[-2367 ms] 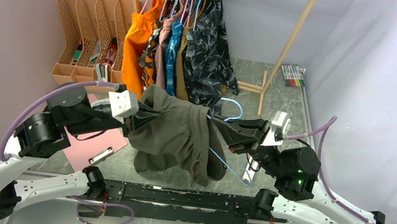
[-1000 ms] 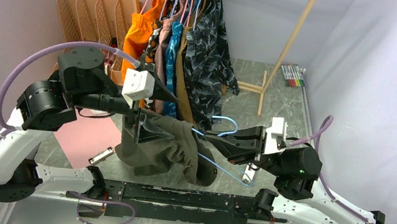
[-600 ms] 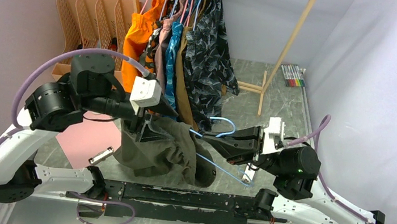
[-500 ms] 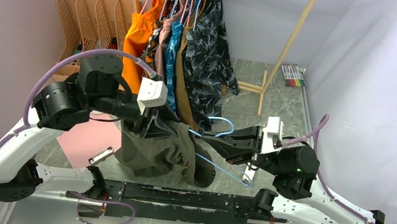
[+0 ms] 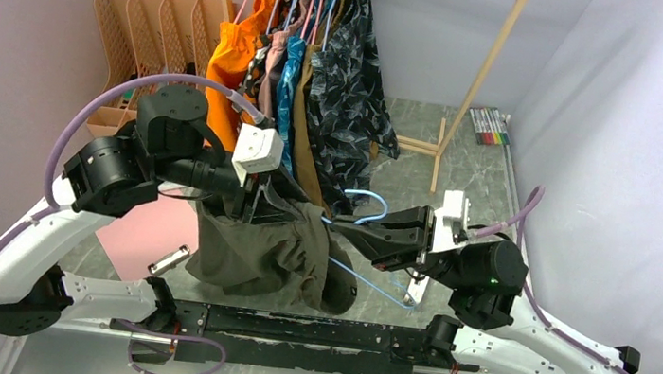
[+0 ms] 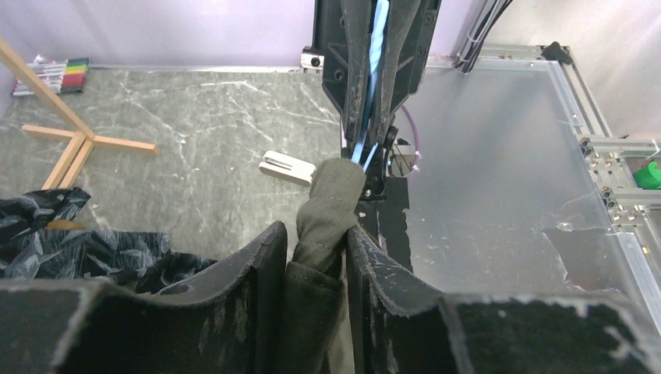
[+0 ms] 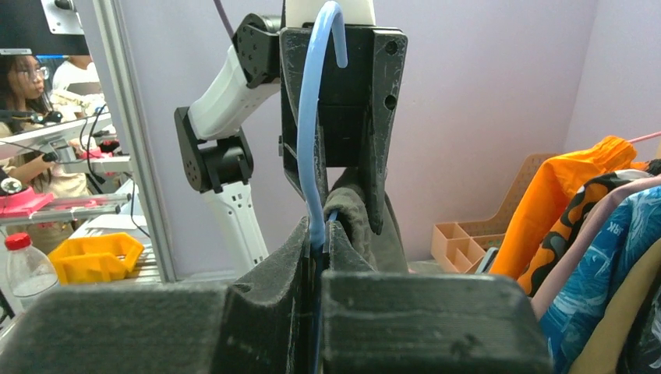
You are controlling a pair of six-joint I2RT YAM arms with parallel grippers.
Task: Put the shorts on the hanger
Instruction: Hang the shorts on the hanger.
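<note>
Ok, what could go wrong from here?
The left gripper is part open around a narrow fold of the shorts. Most of the fabric hangs bunched on one side, so they may slide off the hanger. The right gripper clamps the thin hanger at one spot, so a tug could twist it. The left gripper also sits close to the racked clothes and might snag them.

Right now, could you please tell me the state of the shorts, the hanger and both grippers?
Shorts: between the left gripper's part-open fingers at the top, hanging down, partly over the hanger.
Hanger: held in the air, one end inside the shorts.
Left gripper: part open around the shorts.
Right gripper: shut on the hanger.
</note>
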